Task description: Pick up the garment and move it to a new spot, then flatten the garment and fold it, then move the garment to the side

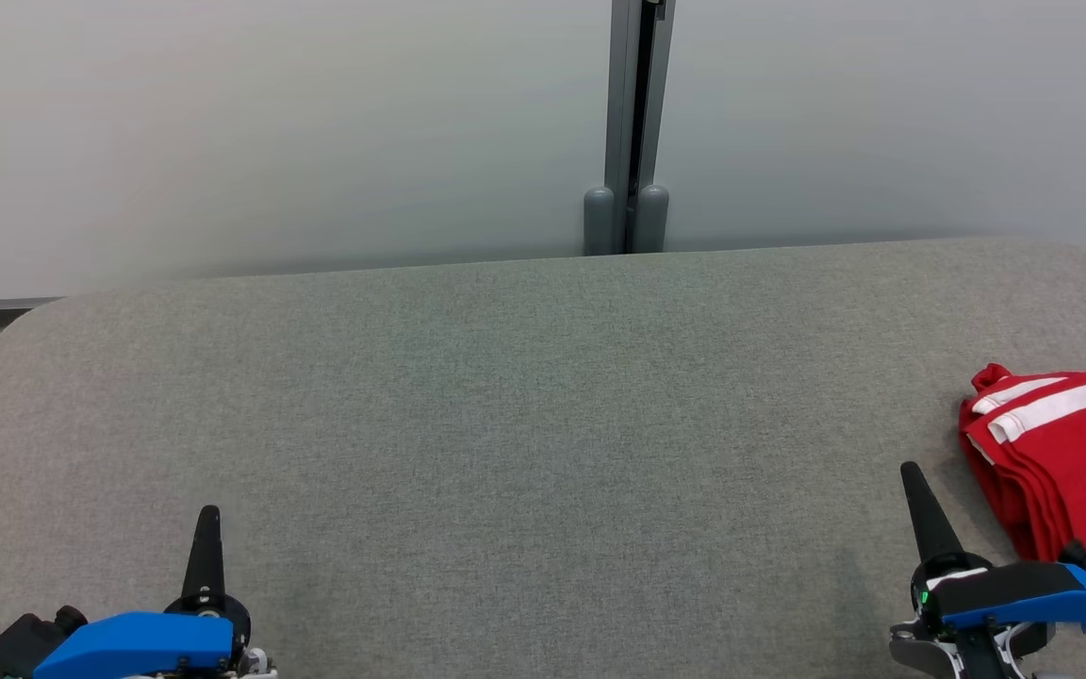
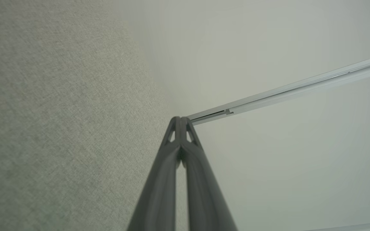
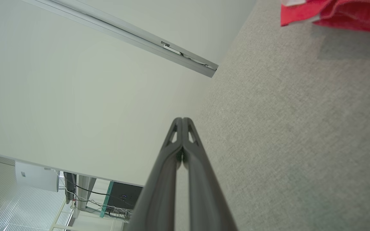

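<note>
The garment is red with white stripes and lies folded in a stack at the right edge of the grey fabric surface; part of it shows at the top right of the right wrist view as the garment. My right gripper is shut and empty, just left of and below the garment, apart from it. In its own view the right gripper has both fingers pressed together. My left gripper stands shut and empty at the lower left, and the left gripper shows closed tips over the fabric.
A pale wall with a grey vertical post runs behind the surface's far edge. The rounded left corner of the surface drops off to a ledge. A metal rail crosses the wall.
</note>
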Available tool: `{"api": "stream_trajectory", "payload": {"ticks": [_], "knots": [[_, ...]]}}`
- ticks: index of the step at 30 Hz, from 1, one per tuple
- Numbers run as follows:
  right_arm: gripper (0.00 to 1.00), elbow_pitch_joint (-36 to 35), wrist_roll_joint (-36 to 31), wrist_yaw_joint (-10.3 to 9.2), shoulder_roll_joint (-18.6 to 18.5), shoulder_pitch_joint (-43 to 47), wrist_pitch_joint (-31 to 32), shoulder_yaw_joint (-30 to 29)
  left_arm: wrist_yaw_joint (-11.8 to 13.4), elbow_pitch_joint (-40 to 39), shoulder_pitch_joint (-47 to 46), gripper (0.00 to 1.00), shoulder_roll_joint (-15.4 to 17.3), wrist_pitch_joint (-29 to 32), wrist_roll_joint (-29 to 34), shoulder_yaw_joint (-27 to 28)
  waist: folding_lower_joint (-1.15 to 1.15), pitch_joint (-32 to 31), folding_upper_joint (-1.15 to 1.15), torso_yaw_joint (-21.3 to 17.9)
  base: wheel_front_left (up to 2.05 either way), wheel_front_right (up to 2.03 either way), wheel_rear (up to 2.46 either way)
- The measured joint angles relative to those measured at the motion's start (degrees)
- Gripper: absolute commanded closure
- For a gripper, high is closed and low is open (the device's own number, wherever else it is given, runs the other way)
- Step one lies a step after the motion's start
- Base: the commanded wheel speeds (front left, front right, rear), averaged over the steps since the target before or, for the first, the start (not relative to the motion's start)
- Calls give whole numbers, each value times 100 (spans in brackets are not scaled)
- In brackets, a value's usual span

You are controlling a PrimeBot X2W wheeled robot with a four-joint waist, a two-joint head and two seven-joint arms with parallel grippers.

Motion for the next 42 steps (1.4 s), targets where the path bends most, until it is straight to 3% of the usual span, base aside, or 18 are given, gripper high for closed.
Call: {"api": "stream_trajectory", "payload": {"ticks": [42], "knots": [[100, -472, 1960, 0, -3, 1, 510, -272, 1, -314, -319, 100, -45, 521, -1778, 196, 0, 53, 0, 36, 0, 0, 0]]}}
